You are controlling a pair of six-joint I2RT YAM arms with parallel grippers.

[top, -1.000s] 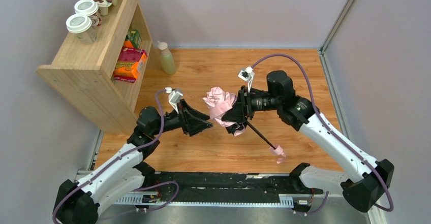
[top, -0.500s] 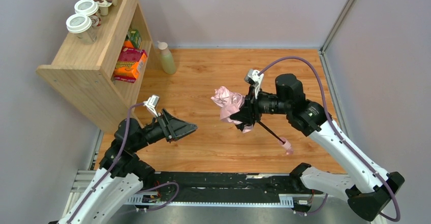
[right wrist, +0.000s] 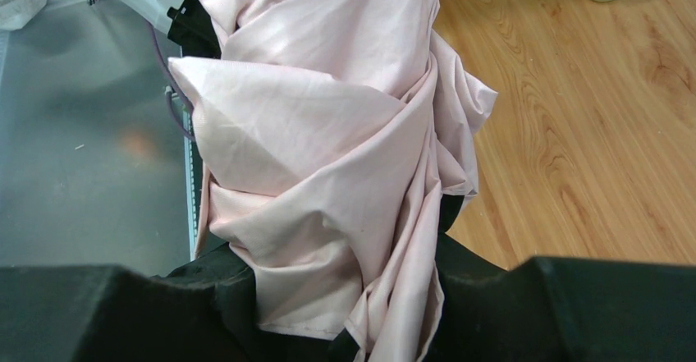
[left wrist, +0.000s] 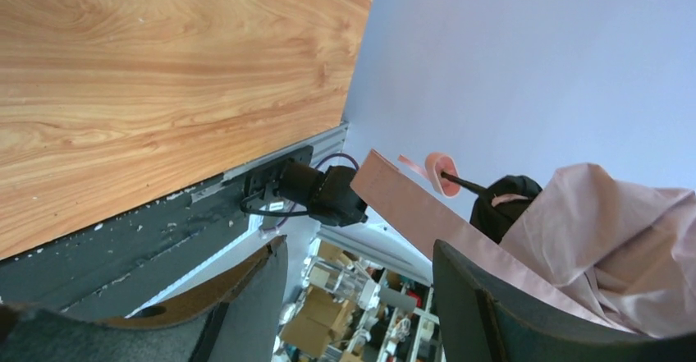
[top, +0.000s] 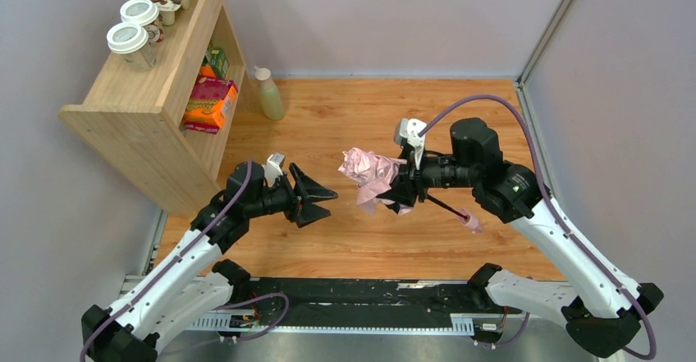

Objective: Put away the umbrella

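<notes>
My right gripper is shut on the umbrella's bunched pale pink canopy and holds it above the wooden table. The black shaft runs back to the small pink handle. In the right wrist view the pink fabric fills the space between my fingers. My left gripper is open and empty, pointing right at the canopy with a small gap between them. In the left wrist view the canopy, a pink strap and the handle show past my open fingers.
A wooden shelf unit stands at the left with lidded cups on top and snack boxes inside. A pale green bottle stands next to it. Grey walls close the back and right.
My right gripper has shifted slightly right and turned, levelling the umbrella's shaft. My left gripper drew back to the left, then came forward and up toward the canopy, turned and open.
</notes>
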